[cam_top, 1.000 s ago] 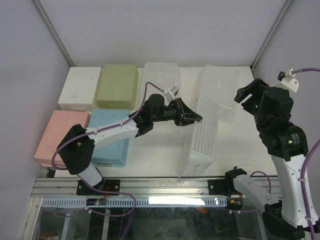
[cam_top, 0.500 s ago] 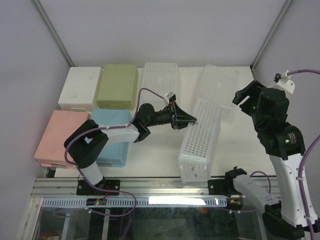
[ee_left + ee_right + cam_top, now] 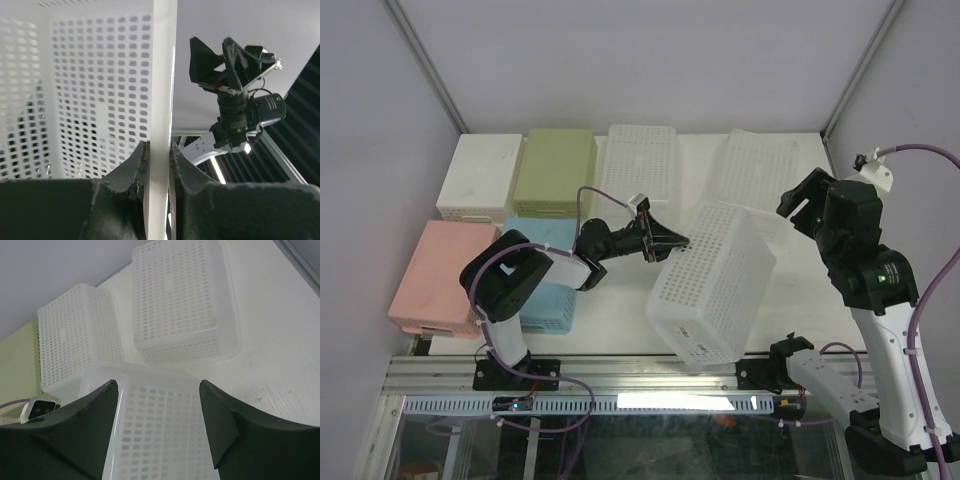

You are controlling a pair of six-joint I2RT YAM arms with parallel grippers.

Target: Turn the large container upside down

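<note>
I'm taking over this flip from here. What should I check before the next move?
1. Grip: left end effector shut on the rim of the large container: ok.
2. Flip finished: not ok. The large container is tilted, not yet upside down.
3. Right end effector open and apart from the container: ok.
4. Gap to the far right white basket: cannot tell, since the two overlap in the top view.
5. Container's near corner resting on the table: cannot tell.
</note>
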